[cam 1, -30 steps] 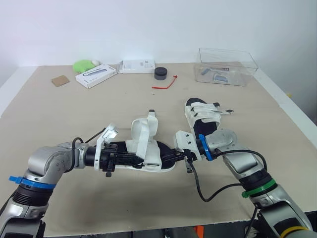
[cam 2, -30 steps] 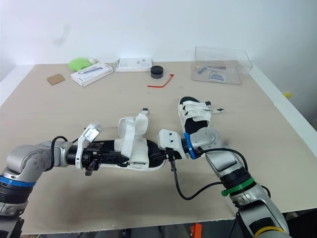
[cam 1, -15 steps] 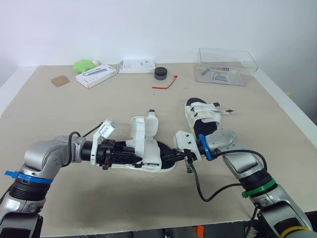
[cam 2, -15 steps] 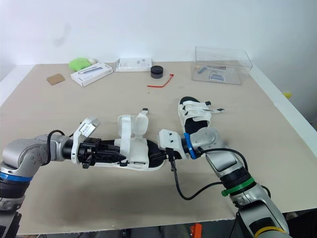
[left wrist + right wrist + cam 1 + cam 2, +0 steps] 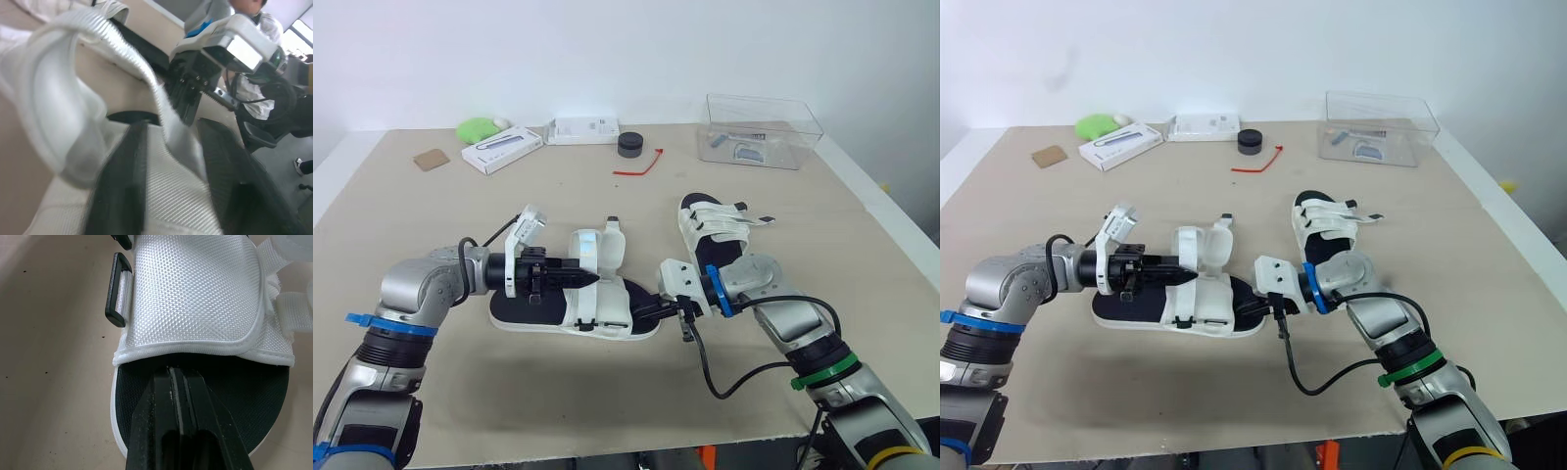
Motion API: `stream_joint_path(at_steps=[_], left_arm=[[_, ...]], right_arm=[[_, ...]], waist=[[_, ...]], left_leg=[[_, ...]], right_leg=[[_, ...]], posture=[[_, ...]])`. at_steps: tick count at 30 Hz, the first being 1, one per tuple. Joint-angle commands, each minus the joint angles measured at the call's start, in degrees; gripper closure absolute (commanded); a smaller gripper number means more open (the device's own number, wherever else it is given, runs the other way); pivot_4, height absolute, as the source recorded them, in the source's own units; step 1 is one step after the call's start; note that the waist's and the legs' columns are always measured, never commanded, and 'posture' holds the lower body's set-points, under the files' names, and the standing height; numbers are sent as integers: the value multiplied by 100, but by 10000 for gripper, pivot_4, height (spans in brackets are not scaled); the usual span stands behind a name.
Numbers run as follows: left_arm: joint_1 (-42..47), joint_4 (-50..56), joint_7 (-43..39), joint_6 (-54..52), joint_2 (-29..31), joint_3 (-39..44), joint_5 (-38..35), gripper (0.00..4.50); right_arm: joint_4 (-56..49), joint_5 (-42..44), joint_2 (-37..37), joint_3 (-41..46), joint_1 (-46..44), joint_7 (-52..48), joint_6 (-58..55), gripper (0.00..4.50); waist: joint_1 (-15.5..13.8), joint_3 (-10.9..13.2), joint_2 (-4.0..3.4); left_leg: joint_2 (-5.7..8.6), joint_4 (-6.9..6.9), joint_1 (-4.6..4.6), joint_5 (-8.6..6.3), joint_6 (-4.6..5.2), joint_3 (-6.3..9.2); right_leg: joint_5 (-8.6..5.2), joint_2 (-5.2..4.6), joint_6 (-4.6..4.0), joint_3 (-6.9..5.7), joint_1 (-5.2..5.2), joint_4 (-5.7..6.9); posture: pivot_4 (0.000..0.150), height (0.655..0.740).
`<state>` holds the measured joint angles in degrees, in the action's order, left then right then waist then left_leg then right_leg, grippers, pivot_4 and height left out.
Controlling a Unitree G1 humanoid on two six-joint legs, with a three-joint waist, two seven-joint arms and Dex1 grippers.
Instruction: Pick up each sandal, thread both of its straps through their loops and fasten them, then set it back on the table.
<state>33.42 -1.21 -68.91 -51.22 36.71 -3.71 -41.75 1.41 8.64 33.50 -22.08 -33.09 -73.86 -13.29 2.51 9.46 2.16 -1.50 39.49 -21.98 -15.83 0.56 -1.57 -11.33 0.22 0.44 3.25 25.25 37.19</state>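
The sandal (image 5: 605,311), white-strapped with a black footbed, lies flat on the counter (image 5: 607,201) near its front edge, between the robot's two grippers. The left gripper (image 5: 590,279) reaches in from the robot's left, raised a little above the footbed. Its fingers (image 5: 117,186) are closing on the white webbing of a strap (image 5: 168,193), which bends up and over in a loose arch rather than lying flat on the sole. The right gripper (image 5: 646,311) comes in from the opposite end. Its fingers (image 5: 161,396) are pressed together with nothing between them and lie low over the black footbed, just short of the broad white band (image 5: 195,293) that crosses the sandal; I cannot tell whether they touch the footbed. A black loop (image 5: 117,289) sits at one edge of that band, held by a short white tab. The second sandal (image 5: 710,230) lies on the counter just beyond the right wrist, its straps laid across its footbed and one strap end sticking out to the side. Well back toward the far edge are a clear plastic box (image 5: 762,132), a small black round item (image 5: 629,145), a red tie (image 5: 641,164), two white boxes (image 5: 504,150), a green object (image 5: 478,129) and a brown square of card (image 5: 433,160).
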Motion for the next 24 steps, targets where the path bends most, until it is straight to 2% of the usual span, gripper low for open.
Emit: stream_joint_path(at_steps=[1,14,19,24], left_arm=[[-67,296,-260,29,135,33,-90,44265],[-933,1045,-308,-20,340,-72,-77,44265],[-1009,1101,-108,-97,394,-41,-26,44265],[-782,1133,-187,-246,588,83,-215,28817]], right_arm=[[19,-150,135,-58,62,-57,-62,45000],[28,-160,144,-109,57,-95,-35,45000],[33,-162,127,-128,54,-102,-19,45000],[54,-170,111,-145,42,-106,3,45000]], waist=[[0,0,0],[-1,0,0],[-3,0,0],[-2,0,0]], left_leg=[[0,0,0,0,0,0],[-1,-1,1,0,0,0],[-3,-2,1,0,0,2],[-2,-2,3,0,0,1]], right_leg=[[0,0,0,0,0,0],[-1,-3,2,1,0,0],[-2,-3,1,-1,0,0],[-2,0,0,-1,-1,0]], posture=[[1500,7400],[1500,7400],[1500,7400],[1500,7400]])
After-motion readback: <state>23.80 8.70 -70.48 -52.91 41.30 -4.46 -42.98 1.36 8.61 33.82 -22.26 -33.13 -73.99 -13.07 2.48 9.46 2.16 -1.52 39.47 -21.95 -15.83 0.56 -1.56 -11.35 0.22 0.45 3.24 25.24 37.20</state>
